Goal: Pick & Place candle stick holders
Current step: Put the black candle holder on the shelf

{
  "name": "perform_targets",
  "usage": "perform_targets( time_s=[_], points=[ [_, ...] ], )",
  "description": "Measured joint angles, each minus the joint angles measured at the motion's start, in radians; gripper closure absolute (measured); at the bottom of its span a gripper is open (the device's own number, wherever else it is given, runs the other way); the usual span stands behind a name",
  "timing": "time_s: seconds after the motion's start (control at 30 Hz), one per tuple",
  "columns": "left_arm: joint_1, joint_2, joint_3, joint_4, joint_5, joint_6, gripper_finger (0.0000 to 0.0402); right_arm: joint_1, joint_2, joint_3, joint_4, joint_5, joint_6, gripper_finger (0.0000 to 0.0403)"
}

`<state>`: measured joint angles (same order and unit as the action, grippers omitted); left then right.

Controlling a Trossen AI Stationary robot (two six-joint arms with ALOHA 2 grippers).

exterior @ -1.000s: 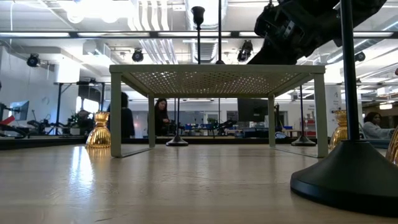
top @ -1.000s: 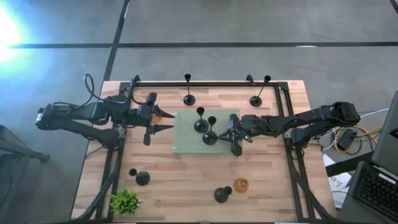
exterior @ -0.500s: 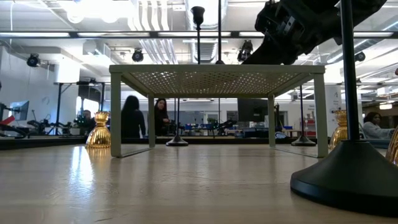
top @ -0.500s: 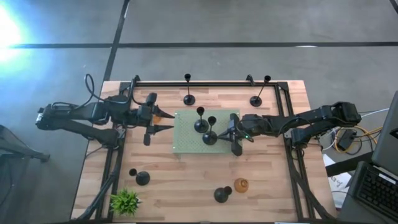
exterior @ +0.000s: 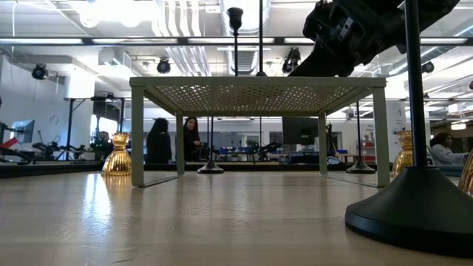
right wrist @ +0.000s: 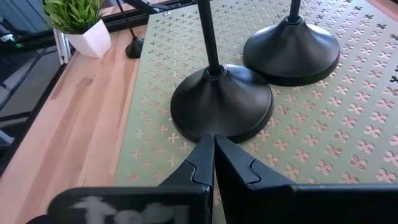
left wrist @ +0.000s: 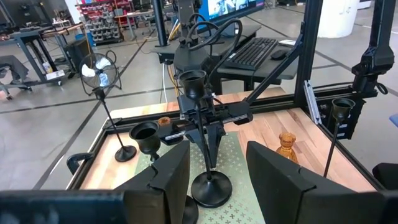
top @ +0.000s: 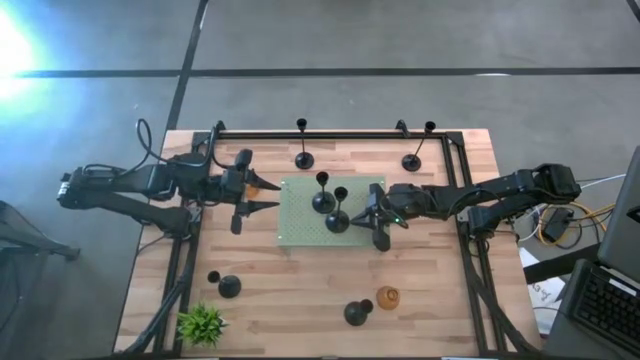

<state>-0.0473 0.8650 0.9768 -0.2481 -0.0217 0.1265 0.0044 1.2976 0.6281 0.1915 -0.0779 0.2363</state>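
Touching candle stick holder (right wrist: 221,104) base | right gripper (right wrist: 213,149) jaws closed (on mat (right wrist: 336,143))

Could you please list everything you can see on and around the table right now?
Black candle stick holders: six, black; two on the mat, two at the back edge, one front left, one front centre.
Amber candle stick holders: at least two, amber-orange; one front centre, one beside the left gripper.
Mat: one, pale green, perforated, raised on legs, table centre.
Plant: one, green in a white pot, front left corner.
Table: one, light wood with a black frame.
People: at least two, far in the room behind.
Left gripper: dark, open, just left of the mat.
Right gripper: dark, shut, tips at a black holder's base on the mat.
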Motion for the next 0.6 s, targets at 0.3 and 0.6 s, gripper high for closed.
perform_targets(
  time_s=[0.3, 0.6],
  points=[
    [0.0, 0.0, 0.0, -0.028, -0.026, -0.022, 0.0239, 0.0, 0.0, 0.0, 0.007, -0.001, -0.004, 0.0395],
    [-0.006, -0.015, 0.036, -0.432, -0.141, -0.267, 0.0247, 0.0, -0.129, 0.0, -0.172, 0.005, 0.021, 0.0395]
  ],
)
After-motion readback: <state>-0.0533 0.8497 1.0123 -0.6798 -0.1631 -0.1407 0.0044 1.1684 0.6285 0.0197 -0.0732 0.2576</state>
